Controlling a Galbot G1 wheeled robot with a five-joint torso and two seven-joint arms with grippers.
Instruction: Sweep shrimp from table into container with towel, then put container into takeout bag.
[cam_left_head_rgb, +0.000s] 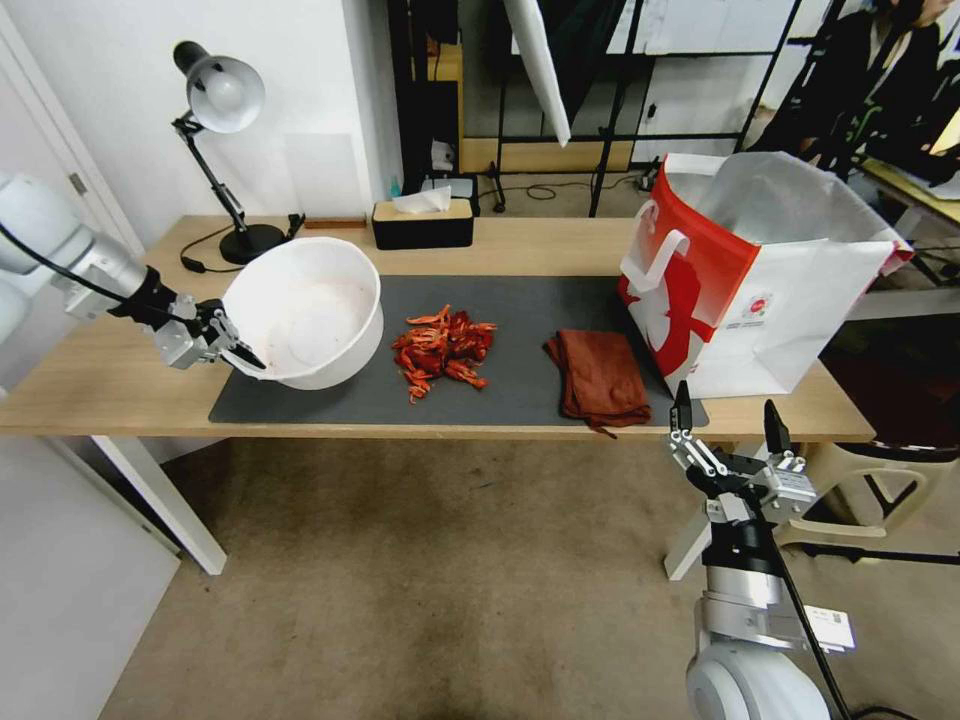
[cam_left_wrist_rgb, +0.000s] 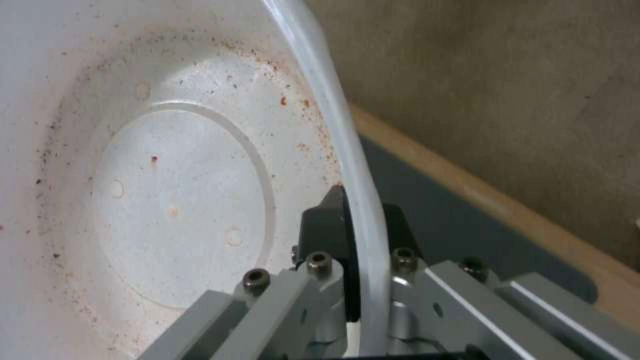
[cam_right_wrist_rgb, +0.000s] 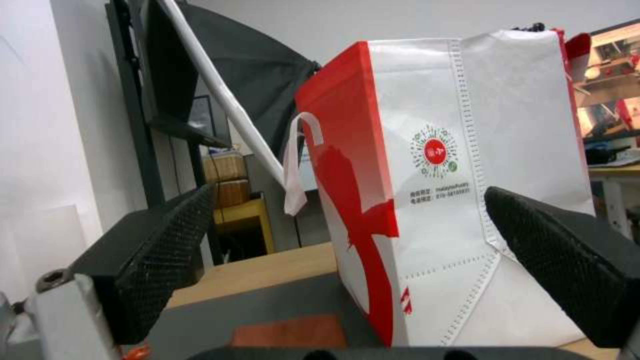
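Black, mesh-textured fingers (cam_right_wrist_rgb: 160, 260) of the right gripper (cam_left_head_rgb: 728, 420) stand wide apart and hold nothing, hanging just off the near edge of the table (cam_left_head_rgb: 110, 385), to the right of the rust-red towel (cam_left_head_rgb: 598, 375) that lies folded on the dark mat (cam_left_head_rgb: 520, 390). Just beyond it to the left sits the shrimp (cam_left_head_rgb: 443, 352), a loose pile near the mat's middle. Left again, the left gripper (cam_left_head_rgb: 240, 352) is clamped on the rim of the white container (cam_left_head_rgb: 305, 310), one finger inside the wall and one outside, with the bowl tipped up toward the pile. That thin-rim pinch looks like the weak point: the bowl could slip or rock if the towel pushes shrimp hard against it. Pieces could also scatter past the rim or off the mat. Farther right, the takeout bag (cam_left_head_rgb: 770, 270) stands open and near the towel, so a wide sweep might knock it.
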